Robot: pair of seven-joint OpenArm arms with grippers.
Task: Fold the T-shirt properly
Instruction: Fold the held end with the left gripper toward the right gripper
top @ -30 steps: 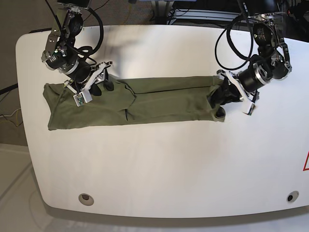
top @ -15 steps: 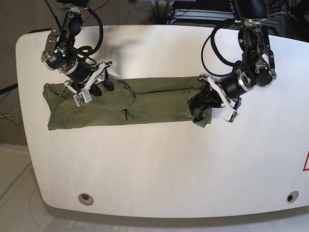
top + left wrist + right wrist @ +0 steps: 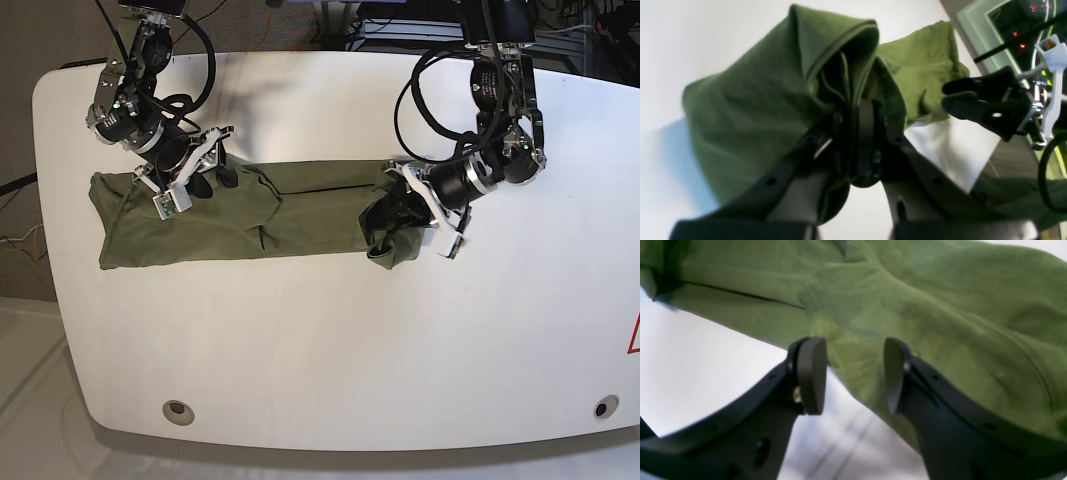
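Observation:
The olive-green T-shirt lies as a long strip across the white table. My left gripper is shut on the strip's right end and holds it bunched and lifted above the cloth. In the left wrist view the gripper pinches a hanging fold of the T-shirt. My right gripper hovers over the strip's left part. In the right wrist view it is open and empty, with its fingertips just above the T-shirt.
Two round holes sit near the table's front edge. A red mark is at the right edge. Black cables loop above the left arm. Dark equipment stands behind the table.
My left gripper has moved left along the strip, carrying the T-shirt's right end with it, so the strip is shorter. The right arm has not moved.

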